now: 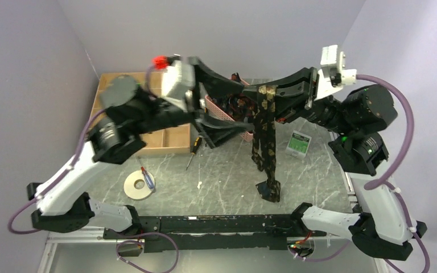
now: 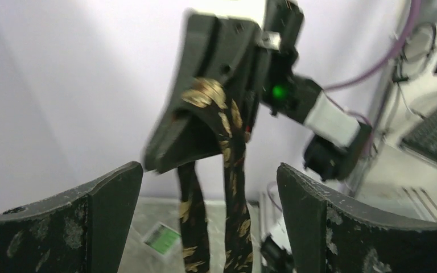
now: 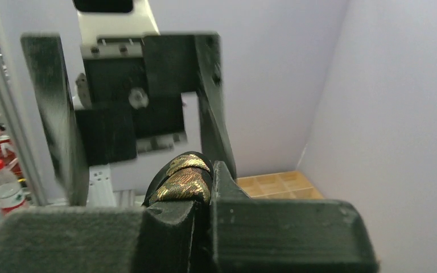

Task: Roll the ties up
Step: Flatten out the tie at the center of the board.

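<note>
Pale lilac walls close in a grey marbled bench (image 1: pixel 222 176), with both arms raised over its middle. A wooden compartment tray (image 1: pixel 170 139) sits at the back left, and beside it a pink basket (image 1: pixel 219 111) holds dark fabric that is probably more ties, kept there as the supply. One tie (image 1: pixel 263 136), black with tan-gold marks, is folded over where the right gripper (image 1: pixel 264 91) pinches it high above the bench. Two lengths hang down from that point, and the lowest end crumples on the bench surface. Holding it aloft seems meant to let the fabric fall straight so an end can be found for rolling. That gripper is pressed together on the fold, with the patterned cloth bulging just above its fingertips in the right wrist view. The left gripper (image 2: pixel 209 170) is spread wide and holds nothing. It faces the hanging lengths, which fall between its fingers without touching them, so it looks placed to take the tie lower down. A tape roll (image 1: pixel 139 185), a small green-and-white box (image 1: pixel 299 143) and a screwdriver (image 1: pixel 192 152) lie well apart from the tie.
</note>
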